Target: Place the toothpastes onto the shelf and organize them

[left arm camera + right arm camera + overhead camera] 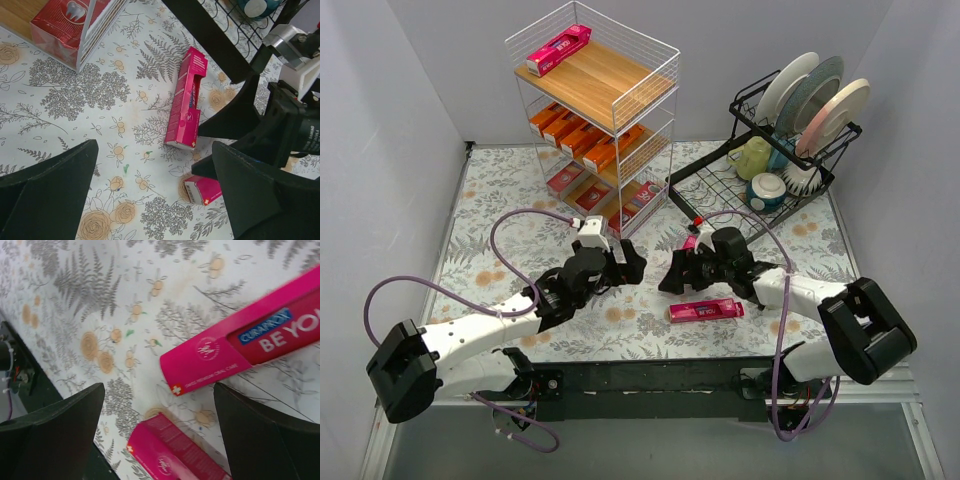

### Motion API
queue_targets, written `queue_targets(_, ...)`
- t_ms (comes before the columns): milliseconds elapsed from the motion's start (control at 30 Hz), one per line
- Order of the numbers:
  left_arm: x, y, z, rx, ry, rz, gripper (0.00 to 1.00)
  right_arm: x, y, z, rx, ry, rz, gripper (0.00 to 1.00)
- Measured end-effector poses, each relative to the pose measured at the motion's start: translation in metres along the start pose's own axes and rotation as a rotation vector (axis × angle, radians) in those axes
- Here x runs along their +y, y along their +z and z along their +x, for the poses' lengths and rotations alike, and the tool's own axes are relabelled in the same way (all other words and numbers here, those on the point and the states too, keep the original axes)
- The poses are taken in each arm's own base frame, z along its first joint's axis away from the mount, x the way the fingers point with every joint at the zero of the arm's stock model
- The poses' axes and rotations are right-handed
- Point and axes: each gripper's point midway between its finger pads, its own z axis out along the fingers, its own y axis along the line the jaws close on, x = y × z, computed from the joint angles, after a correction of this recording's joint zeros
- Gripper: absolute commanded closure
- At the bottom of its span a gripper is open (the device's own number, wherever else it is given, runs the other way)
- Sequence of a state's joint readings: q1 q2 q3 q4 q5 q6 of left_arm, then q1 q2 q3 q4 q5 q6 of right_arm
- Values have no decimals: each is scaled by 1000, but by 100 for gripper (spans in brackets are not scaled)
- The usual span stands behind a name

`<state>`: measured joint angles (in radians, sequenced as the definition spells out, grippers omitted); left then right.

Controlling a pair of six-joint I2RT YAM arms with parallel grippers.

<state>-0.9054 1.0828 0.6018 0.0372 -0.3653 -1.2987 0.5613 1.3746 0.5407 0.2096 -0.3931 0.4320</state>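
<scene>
In the top view, the left gripper (632,266) sits just left of the middle of the picture, over the flowery table (480,200). Its fingers are spread wide and hold nothing. In the left wrist view the left gripper (155,200) has one black finger at the lower left and one at the lower right, with table and two pink boxes showing between them.

The shelf (600,82) stands in the upper middle of the top view. A top pink box (558,50) lies on its top board, at the far left corner. Orange boxes (575,135) lie in a row on the middle board. Red boxes (582,190) lie on the bottom board. One shows at the upper left of the left wrist view.

The right gripper (672,274) is just right of the middle and points at the left one, with a small gap between them. In the right wrist view the right gripper (160,425) has its fingers wide apart and holds nothing.

A far pink box (185,100) lies on the table just beside the right fingers. A near pink box (705,310) lies flat lower down, right of the middle.

A dish rack (720,185) with plates (815,95) stands at the upper right.
</scene>
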Motion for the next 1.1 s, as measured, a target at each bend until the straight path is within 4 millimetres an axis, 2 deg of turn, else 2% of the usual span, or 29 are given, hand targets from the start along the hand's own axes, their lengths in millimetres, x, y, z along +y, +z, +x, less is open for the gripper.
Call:
queue_targets(133,4,1,2,-1,8,-13,2,23,5,1,-1,-38,-72,1)
queue_targets(267,-1,6,4,2,47,18,2,25,-6,-12,-65,-70,-33,1)
queue_targets(367,-6,15,14,27,111,50,2,29,-29,-43,-205,-129,25,1)
queue_targets(467,-10,25,30,63,190,87,2,32,-66,-76,-397,-191,104,1)
queue_targets(600,-17,41,50,105,271,119,3,21,-111,-95,-591,-221,233,1)
queue_targets(700,-26,56,66,129,340,138,7,9,-140,-99,-703,-224,323,1)
queue_targets(800,-38,68,81,138,404,165,11,-3,-160,-96,-770,-223,393,1)
queue_targets(833,-41,71,85,137,422,174,17,-7,-165,-94,-790,-221,413,1)
queue_targets(900,-44,79,96,142,456,184,21,-11,-170,-92,-803,-222,434,1)
queue_targets(933,-45,83,101,145,472,187,26,-15,-172,-90,-803,-223,453,1)
queue_targets(1100,-40,98,114,132,526,173,34,-24,-173,-85,-790,-223,497,1)
